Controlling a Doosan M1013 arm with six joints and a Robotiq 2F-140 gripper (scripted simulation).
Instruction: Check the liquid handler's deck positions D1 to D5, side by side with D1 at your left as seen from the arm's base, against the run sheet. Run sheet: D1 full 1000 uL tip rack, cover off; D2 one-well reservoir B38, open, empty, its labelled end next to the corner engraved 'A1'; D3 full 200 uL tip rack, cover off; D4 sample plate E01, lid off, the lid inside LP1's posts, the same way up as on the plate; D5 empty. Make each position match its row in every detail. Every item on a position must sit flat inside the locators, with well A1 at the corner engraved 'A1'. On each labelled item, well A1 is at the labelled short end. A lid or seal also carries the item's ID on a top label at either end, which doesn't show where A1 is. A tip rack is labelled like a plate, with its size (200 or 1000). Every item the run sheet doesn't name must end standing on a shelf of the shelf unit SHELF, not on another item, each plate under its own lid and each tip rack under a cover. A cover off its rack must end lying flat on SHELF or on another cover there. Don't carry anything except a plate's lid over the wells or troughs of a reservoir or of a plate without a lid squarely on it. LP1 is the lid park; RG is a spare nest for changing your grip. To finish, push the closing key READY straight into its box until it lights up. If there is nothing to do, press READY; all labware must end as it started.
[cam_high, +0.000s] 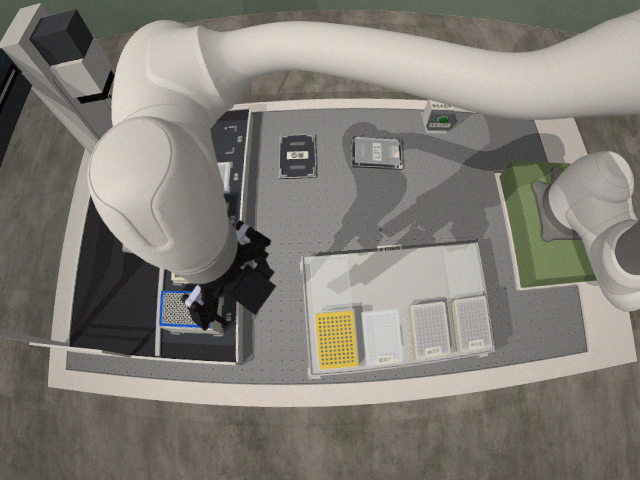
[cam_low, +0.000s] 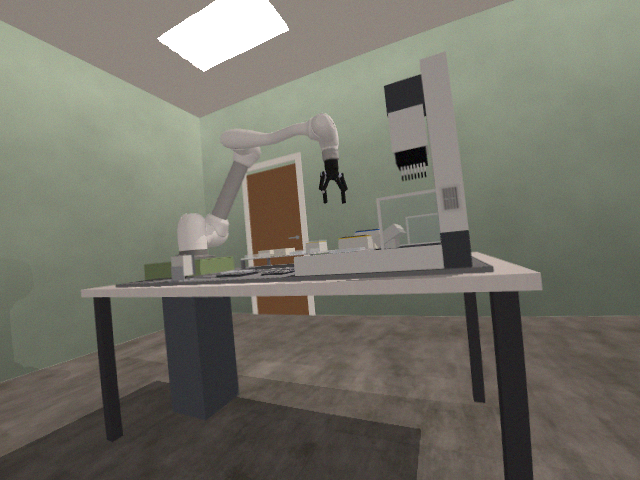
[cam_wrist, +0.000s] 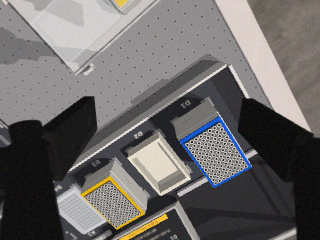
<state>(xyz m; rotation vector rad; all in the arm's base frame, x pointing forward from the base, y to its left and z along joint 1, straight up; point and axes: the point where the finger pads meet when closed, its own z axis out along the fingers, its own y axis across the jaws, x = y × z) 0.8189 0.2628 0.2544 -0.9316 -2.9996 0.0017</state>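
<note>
The gripper (cam_wrist: 165, 130) is held high above the deck with its fingers spread wide and nothing grasped. In the wrist view, the engraving D1 is read beside the blue-framed tip rack (cam_wrist: 216, 151), D2 beside the cream reservoir (cam_wrist: 159, 164), and the yellow-framed tip rack (cam_wrist: 113, 203) is seated next in the row. On the bench (cam_high: 361, 392), the nest marked RG (cam_high: 297, 155) is located near the liquid handler's deck.

Matt white table (cam_low: 516, 281) on dark legs; grey matt perforated mat (cam_high: 320, 217); smooth, softly glossy off-white arm shell (cam_high: 160, 206); matt black claw (cam_low: 332, 193); translucent plastic shelf unit (cam_high: 310, 289); wood-brown door (cam_low: 273, 217).
</note>
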